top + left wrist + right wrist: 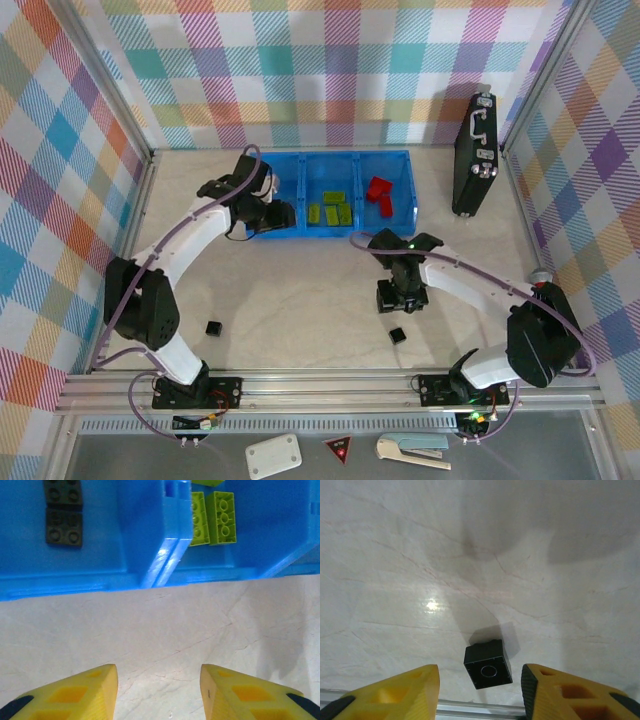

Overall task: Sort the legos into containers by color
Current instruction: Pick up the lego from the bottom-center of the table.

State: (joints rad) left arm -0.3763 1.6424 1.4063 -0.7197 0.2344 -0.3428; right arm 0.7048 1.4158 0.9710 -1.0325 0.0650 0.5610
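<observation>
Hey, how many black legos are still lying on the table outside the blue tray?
2. The left black cube lies on the table near the left arm; the right black cube lies beside the right gripper. The arms may hide more.

The table (300, 290) is bare across its middle, leaving an open lane from the blue tray (330, 156) at the far edge to the near edge. A black cube (213, 327) lies near the left arm's base. A second black cube (397, 335) lies toward the near right, just ahead of the right gripper (480, 679), whose fingers are spread. An upright black case (475, 150) blocks the far right corner. The left gripper (159, 680), fingers apart, faces the tray's near wall over bare surface.
</observation>
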